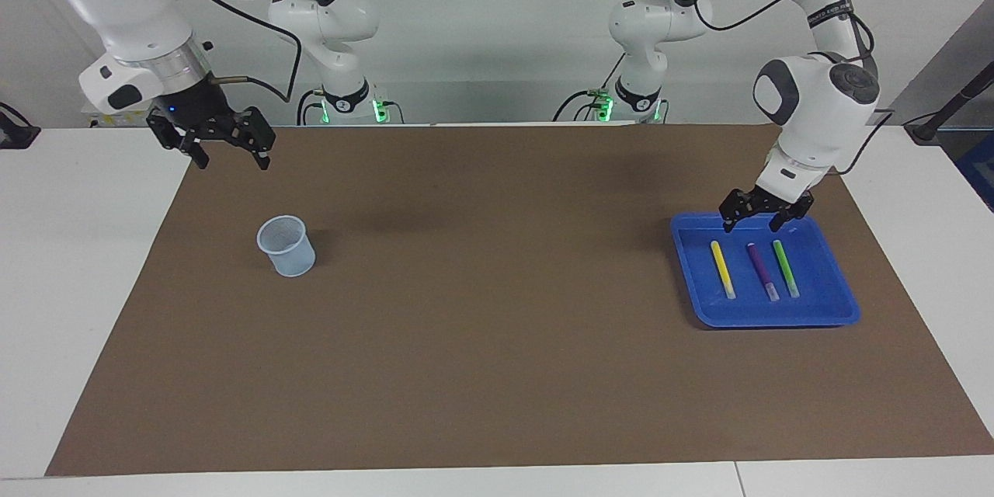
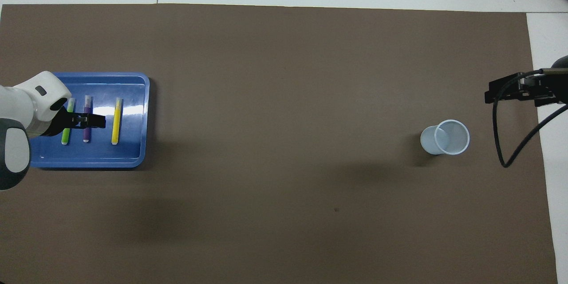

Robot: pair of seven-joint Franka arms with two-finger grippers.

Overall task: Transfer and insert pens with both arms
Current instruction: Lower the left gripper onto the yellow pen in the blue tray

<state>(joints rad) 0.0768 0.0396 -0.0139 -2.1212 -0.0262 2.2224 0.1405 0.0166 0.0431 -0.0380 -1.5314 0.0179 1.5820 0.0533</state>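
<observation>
facing view: yellow pen (image 1: pixel 723 269), purple pen (image 1: pixel 762 271) and green pen (image 1: pixel 786 268), slim with pale ends, lie side by side in the blue tray (image 1: pixel 842 303). left gripper (image 1: pixel 754 224) hangs over them, fingers released. right gripper (image 1: pixel 230 160) waits, fingers released.

overhead view: the pens lie parallel, apart; a clear cup (image 2: pixel 445 138) stands toward the right arm's end of the desk.

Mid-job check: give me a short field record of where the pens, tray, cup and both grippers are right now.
pens: yellow pen, purple pen, green pen lie side by side in the tray
tray: blue tray, at the left arm's end of the table
cup: pale cup, upright, at the right arm's end, no pen in it
left gripper: open, over the tray's middle, holding nothing
right gripper: open, waiting in the air, holding nothing
</observation>
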